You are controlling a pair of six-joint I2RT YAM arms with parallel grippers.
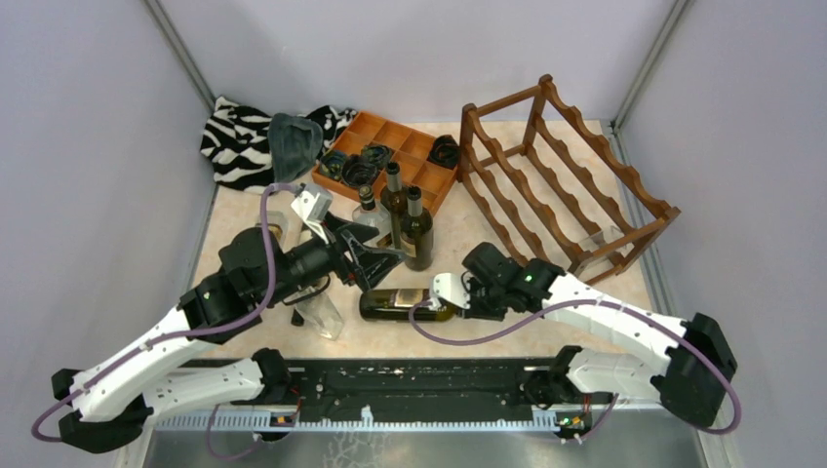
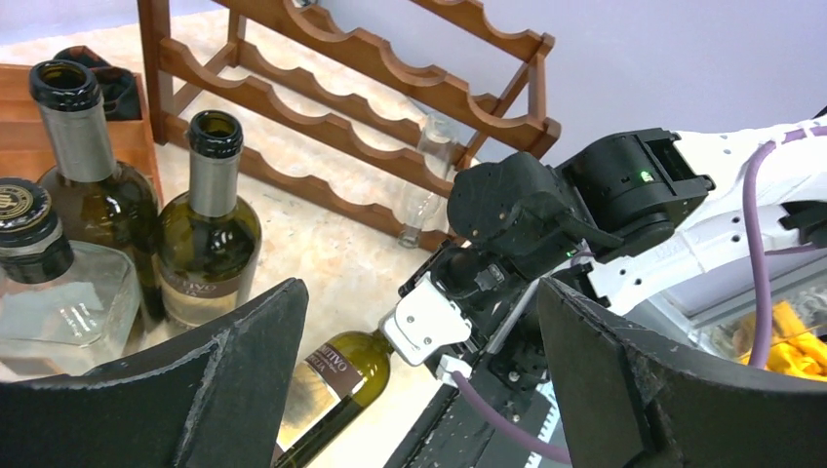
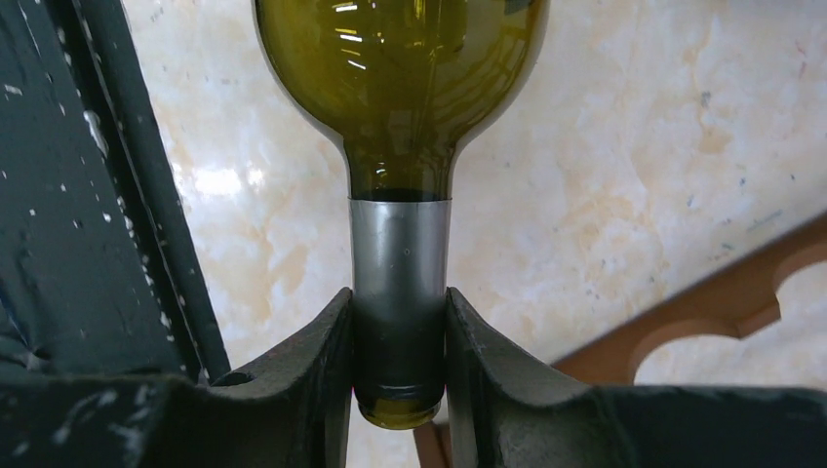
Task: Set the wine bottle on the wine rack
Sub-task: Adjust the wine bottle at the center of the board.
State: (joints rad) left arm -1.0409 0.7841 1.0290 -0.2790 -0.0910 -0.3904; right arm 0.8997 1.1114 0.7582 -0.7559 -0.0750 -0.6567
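Now the right gripper is clamping the wine bottle by its neck near the wine rack, so a slow, level lift is looking wisest; the left gripper is gaping open.

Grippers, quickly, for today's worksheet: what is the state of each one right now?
Left gripper: open, holding nothing.
Right gripper: closed on the neck of the lying wine bottle.

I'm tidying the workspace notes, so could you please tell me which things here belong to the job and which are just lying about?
Job: wine bottle, lying down, neck in right gripper; wine rack.
Lying about: upright bottles; orange tray; zebra cloth.
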